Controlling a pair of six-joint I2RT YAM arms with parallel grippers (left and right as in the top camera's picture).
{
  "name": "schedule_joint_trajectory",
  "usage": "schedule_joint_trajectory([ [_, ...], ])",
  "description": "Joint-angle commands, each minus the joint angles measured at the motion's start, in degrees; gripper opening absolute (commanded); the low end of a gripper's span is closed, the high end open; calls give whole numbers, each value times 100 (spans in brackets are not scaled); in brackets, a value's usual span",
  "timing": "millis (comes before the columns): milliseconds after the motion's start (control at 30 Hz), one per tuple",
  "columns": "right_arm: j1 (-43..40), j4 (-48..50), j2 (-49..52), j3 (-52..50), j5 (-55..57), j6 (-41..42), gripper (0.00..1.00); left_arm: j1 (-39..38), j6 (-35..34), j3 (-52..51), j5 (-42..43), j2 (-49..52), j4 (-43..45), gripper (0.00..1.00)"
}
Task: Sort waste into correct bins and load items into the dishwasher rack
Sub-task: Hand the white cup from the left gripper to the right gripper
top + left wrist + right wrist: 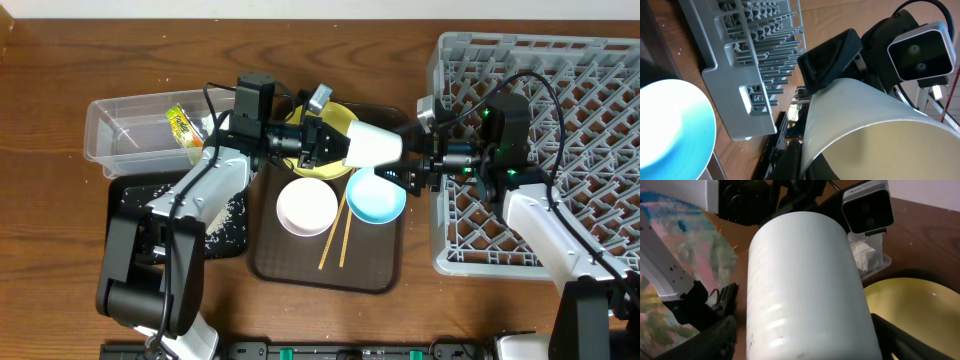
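On the brown tray [300, 265] we count one white bowl [307, 207], one blue bowl [377, 197], two chopsticks [330, 245] and one yellow plate [338, 118], with one cup [375, 145] above it. Left of it we see one clear tub [100, 125] and one black tray [135, 205], and right of it one rack [590, 100].

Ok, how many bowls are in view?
2, both on the brown tray: the white bowl on the left, the light blue bowl on the right, chopsticks between them. None seems hidden.

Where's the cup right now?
Overhead, mid-table: the cup is held sideways in the left pincer above the brown tray, between the yellow plate and the dishwasher rack.
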Motion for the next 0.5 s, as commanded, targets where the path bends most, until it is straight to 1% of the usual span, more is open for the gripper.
schedule_joint_trajectory([
  [0,118,17,2,66,-184,90,75,-2,-15,66,162,-15,28,6],
  [33,118,17,2,66,-186,90,71,-2,-15,66,162,-15,28,6],
  [100,118,20,2,66,-184,87,61,-2,-15,66,162,-15,28,6],
  [400,118,59,2,66,-184,87,58,-2,-15,66,162,-15,28,6],
  [467,118,57,2,66,-184,90,56,-2,-13,66,162,-15,28,10],
])
